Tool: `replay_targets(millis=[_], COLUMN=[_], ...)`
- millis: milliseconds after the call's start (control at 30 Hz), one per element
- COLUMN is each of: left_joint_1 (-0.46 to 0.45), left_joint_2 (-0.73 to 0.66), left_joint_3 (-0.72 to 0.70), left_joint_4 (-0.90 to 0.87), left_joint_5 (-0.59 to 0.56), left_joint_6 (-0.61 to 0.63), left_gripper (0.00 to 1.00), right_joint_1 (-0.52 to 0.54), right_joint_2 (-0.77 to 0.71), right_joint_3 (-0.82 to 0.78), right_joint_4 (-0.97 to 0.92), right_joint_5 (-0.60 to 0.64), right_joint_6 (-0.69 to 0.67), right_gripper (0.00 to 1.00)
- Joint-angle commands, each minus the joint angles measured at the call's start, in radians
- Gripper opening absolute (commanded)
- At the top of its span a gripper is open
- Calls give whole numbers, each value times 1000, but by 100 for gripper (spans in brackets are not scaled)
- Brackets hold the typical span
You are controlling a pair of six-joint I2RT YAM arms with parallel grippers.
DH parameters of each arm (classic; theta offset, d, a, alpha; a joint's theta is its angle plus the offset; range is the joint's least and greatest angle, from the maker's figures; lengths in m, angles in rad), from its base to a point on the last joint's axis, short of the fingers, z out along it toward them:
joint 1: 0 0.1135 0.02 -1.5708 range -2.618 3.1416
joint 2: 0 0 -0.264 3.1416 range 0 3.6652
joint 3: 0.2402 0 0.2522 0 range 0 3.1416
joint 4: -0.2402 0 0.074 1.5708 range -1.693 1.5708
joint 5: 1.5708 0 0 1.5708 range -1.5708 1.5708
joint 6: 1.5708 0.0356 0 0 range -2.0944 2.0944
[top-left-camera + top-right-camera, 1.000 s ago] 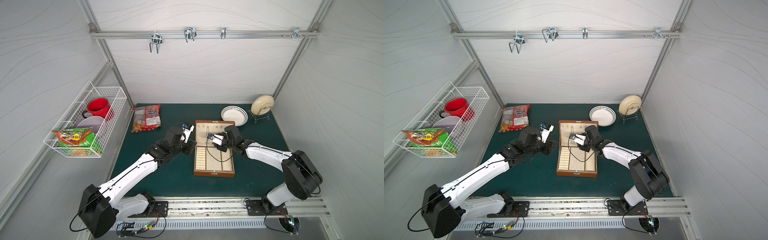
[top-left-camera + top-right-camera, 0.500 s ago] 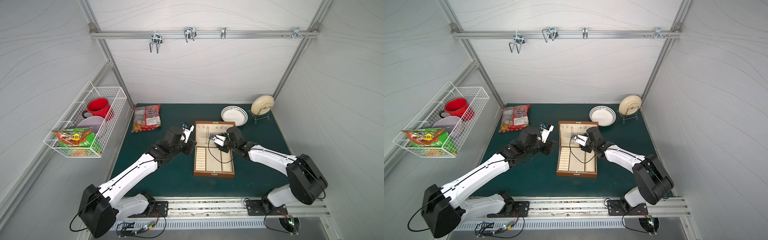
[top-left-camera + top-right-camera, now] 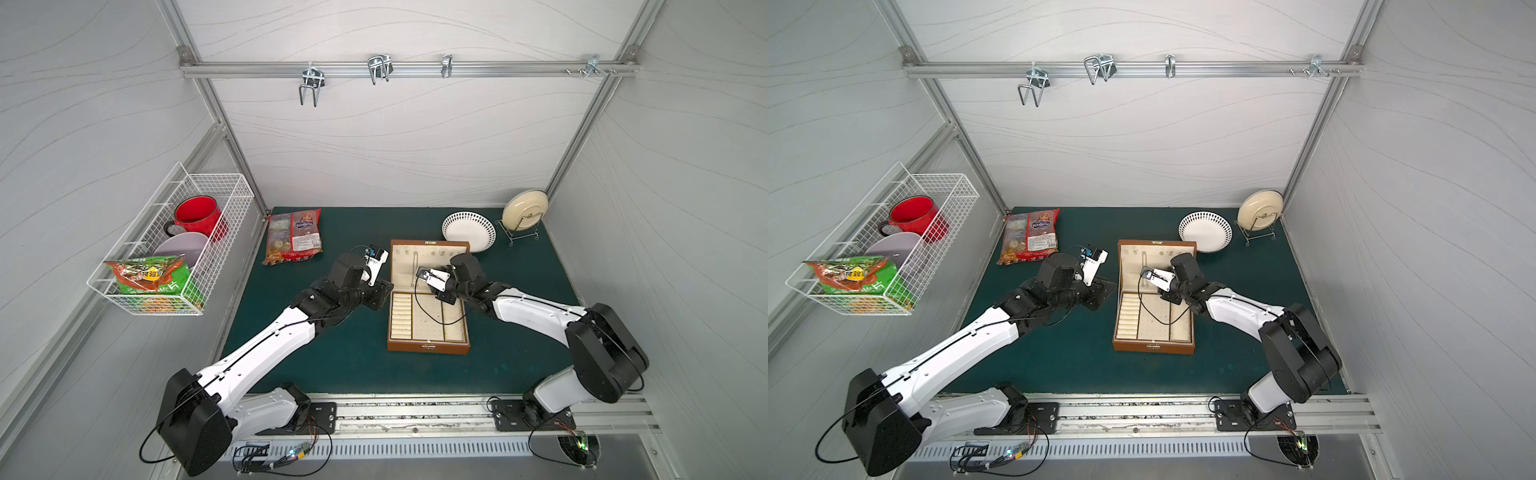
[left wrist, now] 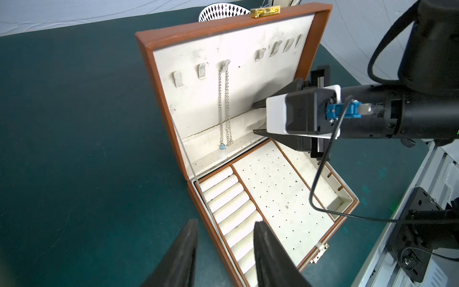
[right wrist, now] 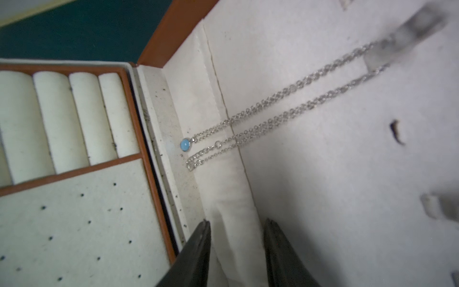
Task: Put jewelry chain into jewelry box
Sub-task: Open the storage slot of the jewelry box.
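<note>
Red snack bag (image 3: 294,236), "Конфеты" label

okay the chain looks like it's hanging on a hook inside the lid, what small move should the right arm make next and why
Probably back the right gripper straight away from the lid. The jewelry chain already hangs from a hook in the jewelry box lid, and the open jaws hold nothing, so a clean retreat avoids snagging it.

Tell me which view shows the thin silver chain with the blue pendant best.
The right wrist view: the thin silver chain fills the frame, links and pendant distinct. The left wrist view shows it whole, hanging from a lid hook. In both top views it is only a faint line.
</note>
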Motion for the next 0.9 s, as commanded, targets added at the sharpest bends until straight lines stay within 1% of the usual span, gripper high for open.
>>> replay_targets(millis=[0, 133, 200, 467, 600, 633, 667, 700, 733, 867], left_joint_1=[-3, -3, -3, -3, -2, -2, -2, -2, -3, -2], left_joint_2=[-12, -14, -12, -11, -12, -12, -12, -12, -10, -10], left_joint_3=[0, -2, -2, -2, -2, -3, -3, -2, -2, -2], left_joint_4=[44, 46, 46, 45, 44, 45, 46, 45, 45, 45], left_joint_5=[7, 6, 6, 6, 5, 6, 4, 4, 5, 2], left_joint_6=[1, 1, 0, 1, 1, 1, 1, 1, 1, 1], left_gripper=[41, 41, 41, 41, 41, 41, 41, 41, 41, 41], right_joint_1=[5, 7, 8, 16, 16, 16, 16, 17, 17, 24], right_joint_2=[25, 24, 22, 17, 27, 28, 31, 31, 31, 15], right_joint_3=[25, 24, 26, 30, 30, 31, 32, 34, 38, 41], right_joint_4=[-14, -17, -24, -50, -54, -50, -46, -45, -49, -54], right_joint_5=[-4, -5, -7, -48, -52, -48, -46, -41, -37, -33], right_joint_6=[22, 20, 18, 34, 40, 42, 44, 45, 45, 50], right_gripper=[37, 31, 22, 18, 9, 9, 7, 2, 0, 0])
